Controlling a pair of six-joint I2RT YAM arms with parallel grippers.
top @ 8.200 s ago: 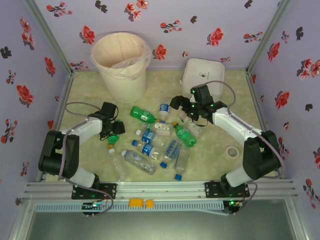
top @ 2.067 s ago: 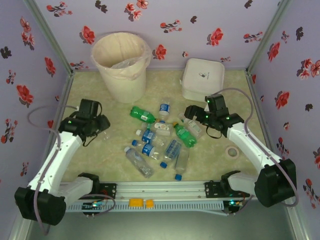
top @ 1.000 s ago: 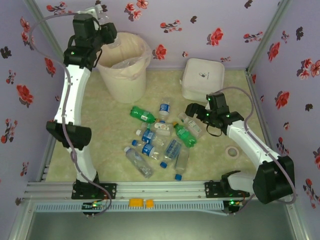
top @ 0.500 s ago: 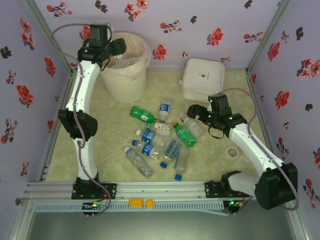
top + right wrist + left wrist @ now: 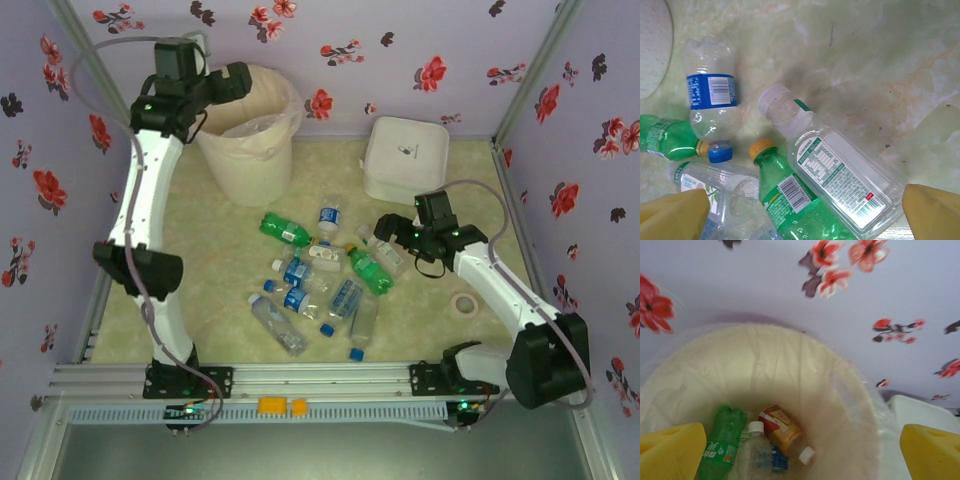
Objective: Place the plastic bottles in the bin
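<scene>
Both arms match: L arm (image 5: 143,190) and R arm (image 5: 497,287) have white link shells w/ chunky black joint housings. A thin grey cable (image 5: 478,184) loops off each wrist. Tiny green lights (image 5: 412,236) on the wrist blocks, prob. LEDs. L fingers (image 5: 670,452) and R fingers (image 5: 932,210) are blunt, yellow. Black base blocks (image 5: 187,380).

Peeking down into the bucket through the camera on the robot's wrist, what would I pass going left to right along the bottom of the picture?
Yellow finger pad → green bottle → clear bottle with a white cap → bottle with a red and orange label → other yellow finger pad.
</scene>
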